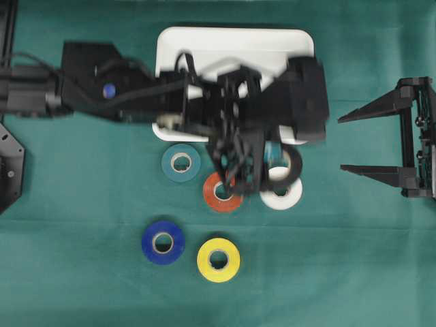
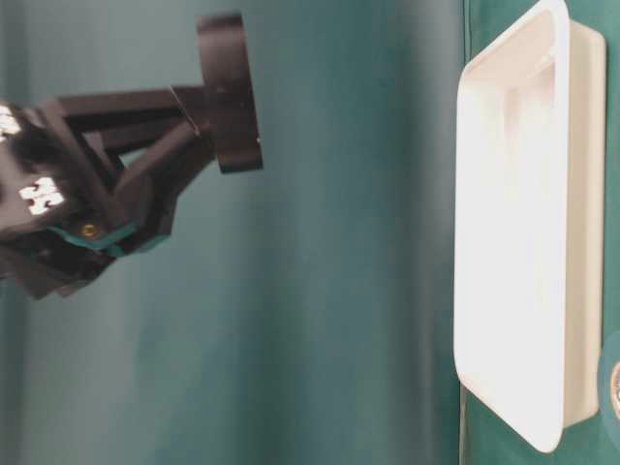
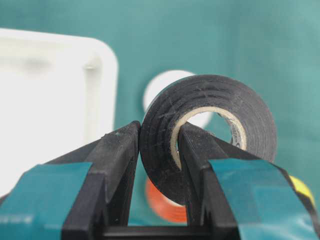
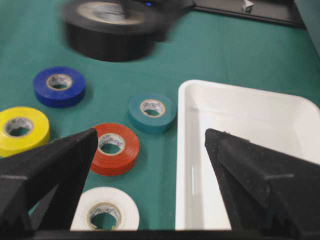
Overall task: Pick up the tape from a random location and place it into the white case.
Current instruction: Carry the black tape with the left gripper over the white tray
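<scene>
A black tape [image 3: 210, 100] hangs in the air, with my left gripper [image 3: 159, 131] shut on it: one finger is through the core and the other presses its outer face. From overhead the black tape [image 1: 291, 167] is just in front of the white case [image 1: 231, 42], above the white roll. The table-level view shows the tape [image 2: 228, 92] held well above the white case [image 2: 562, 58]. My right gripper [image 1: 349, 143] stands open and holds nothing at the right, with the case rim [image 4: 182, 150] in front of it.
Loose rolls lie on the green cloth in front of the case: teal [image 1: 180, 162], red [image 1: 223, 192], white [image 1: 281, 196], blue [image 1: 163, 242] and yellow [image 1: 218, 259]. The left arm [image 1: 102, 88] stretches across the near half of the case.
</scene>
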{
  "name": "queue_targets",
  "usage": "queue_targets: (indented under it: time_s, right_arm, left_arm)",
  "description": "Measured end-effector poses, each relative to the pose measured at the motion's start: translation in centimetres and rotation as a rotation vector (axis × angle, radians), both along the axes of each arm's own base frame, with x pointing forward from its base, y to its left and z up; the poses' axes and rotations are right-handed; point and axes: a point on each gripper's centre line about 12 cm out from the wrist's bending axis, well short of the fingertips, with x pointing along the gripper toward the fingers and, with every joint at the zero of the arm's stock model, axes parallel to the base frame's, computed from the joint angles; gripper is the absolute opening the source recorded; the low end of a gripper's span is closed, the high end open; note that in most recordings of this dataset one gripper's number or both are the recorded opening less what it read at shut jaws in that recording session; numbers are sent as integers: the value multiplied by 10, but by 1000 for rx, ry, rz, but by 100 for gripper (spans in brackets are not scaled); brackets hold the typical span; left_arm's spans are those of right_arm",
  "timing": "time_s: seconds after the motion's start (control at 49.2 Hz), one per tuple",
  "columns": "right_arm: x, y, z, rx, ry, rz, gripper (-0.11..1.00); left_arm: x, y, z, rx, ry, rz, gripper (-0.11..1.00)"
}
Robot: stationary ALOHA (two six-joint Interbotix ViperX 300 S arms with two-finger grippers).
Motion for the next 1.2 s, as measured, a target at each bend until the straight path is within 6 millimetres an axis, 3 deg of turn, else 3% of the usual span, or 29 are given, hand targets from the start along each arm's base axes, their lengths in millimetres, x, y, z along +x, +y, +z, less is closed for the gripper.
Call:
queue_targets:
  time_s: [0.366, 0.529, 0.793, 1.2]
  right_arm:
    - [0, 0, 0, 0, 3, 0, 91]
    - [0, 0, 0, 0, 3, 0, 91]
    - [0, 0, -1, 0, 5, 0, 91]
    - [0, 0, -1, -1, 11, 0, 91]
  left_arm:
    - [-5, 85, 4, 32, -51, 146, 20]
    - [-12, 113, 4, 34, -51, 207, 20]
    - [-22, 112, -2, 32, -31, 208, 20]
    - [-64, 120, -18, 15, 4, 258, 19]
